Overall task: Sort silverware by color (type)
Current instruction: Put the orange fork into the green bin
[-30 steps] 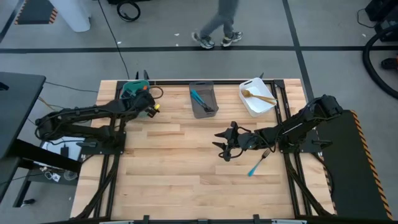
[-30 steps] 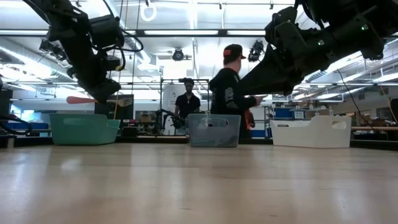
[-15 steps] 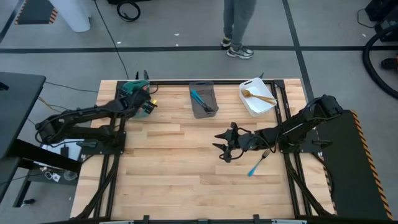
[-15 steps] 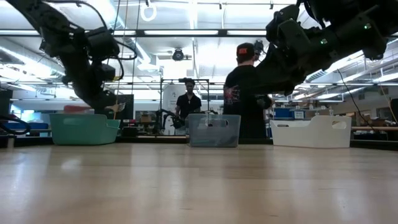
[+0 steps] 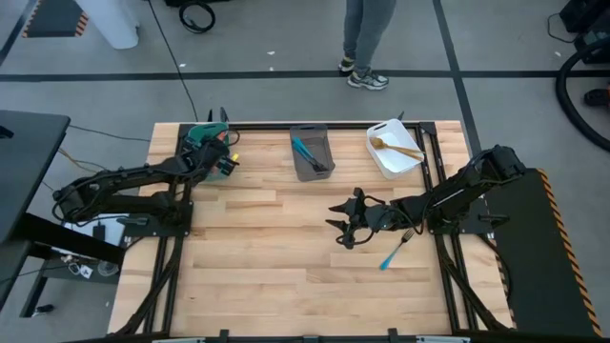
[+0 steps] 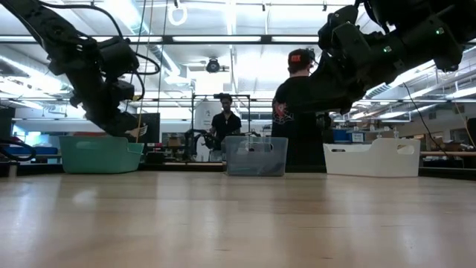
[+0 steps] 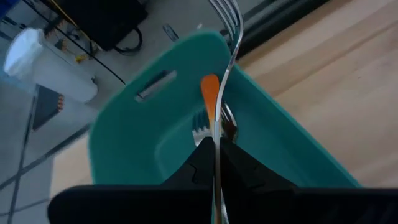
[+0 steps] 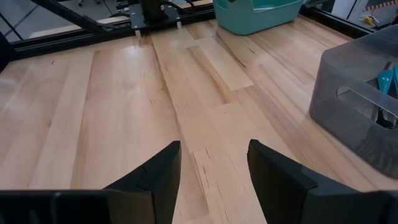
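My left gripper (image 5: pixel 226 160) (image 7: pixel 217 148) hovers at the teal bin (image 5: pixel 202 134) (image 7: pixel 143 124) at the table's far left, shut on a fork. The fork's silvery neck and tines (image 7: pixel 229 15) reach out past the fingers over the bin. An orange-handled fork (image 7: pixel 209 99) lies inside that bin. My right gripper (image 5: pixel 343 221) (image 8: pixel 211 163) is open above the bare wood, right of the table's middle. A blue-handled fork (image 5: pixel 394 250) lies flat on the table just to its right. My left gripper pinches the fork between its two fingers, where the metal neck (image 7: pixel 217 134) comes out of them. The fork runs along the fingers, tines forward, lifted clear over the teal bin. The fingers hide the handle.
A grey bin (image 5: pixel 312 152) with blue forks and a white bin (image 5: pixel 396 148) with a golden-tan spoon stand along the far edge. Bare wood fills the middle and near half of the table. People stand beyond the far edge (image 6: pixel 297 112).
My left gripper has moved with its fork toward the table's far left corner and down, closer over the teal bin. A person behind the table has walked to the right. My right arm has kept still.
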`<state>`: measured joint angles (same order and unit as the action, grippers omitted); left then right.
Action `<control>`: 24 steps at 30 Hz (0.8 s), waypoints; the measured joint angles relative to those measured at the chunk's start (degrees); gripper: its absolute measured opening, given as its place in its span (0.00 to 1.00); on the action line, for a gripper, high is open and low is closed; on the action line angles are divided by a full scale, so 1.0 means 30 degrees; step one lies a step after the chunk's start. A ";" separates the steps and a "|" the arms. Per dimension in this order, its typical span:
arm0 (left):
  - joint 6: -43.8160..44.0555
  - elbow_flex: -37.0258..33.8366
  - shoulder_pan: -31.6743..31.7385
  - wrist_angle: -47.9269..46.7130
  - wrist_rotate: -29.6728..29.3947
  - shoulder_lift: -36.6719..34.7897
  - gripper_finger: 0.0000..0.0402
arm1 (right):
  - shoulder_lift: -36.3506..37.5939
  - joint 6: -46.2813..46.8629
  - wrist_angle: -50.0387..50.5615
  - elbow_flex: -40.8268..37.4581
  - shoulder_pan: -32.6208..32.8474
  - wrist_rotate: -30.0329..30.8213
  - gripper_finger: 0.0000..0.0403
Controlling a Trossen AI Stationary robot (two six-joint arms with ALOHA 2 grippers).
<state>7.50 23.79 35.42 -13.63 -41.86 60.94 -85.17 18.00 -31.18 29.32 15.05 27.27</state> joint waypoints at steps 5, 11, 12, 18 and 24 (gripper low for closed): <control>-0.0225 0.0000 0.0221 -0.0067 -0.0302 -0.1037 0.05 | 0.0000 0.0000 0.0040 0.0000 0.0000 0.0015 0.47; 0.0548 0.0007 0.0386 -0.1856 -0.0346 -0.1906 0.05 | 0.0000 0.0442 0.0381 0.0007 0.0064 0.0015 0.47; 0.0670 0.0007 0.0386 -0.2181 -0.0270 -0.1871 0.05 | 0.0000 0.0437 0.0406 0.0007 0.0084 0.0020 0.47; 0.0257 -0.0583 0.0386 -0.1272 0.0022 -0.1820 0.05 | 0.0000 0.0423 0.0408 0.0007 0.0095 0.0044 0.47; -0.0748 -0.1658 0.0386 -0.0090 0.0051 -0.1820 0.05 | 0.0000 0.0437 0.0366 0.0007 0.0131 0.0044 0.47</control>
<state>5.25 18.82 36.58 -13.90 -41.71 55.48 -85.17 19.31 -30.08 29.34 15.44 27.40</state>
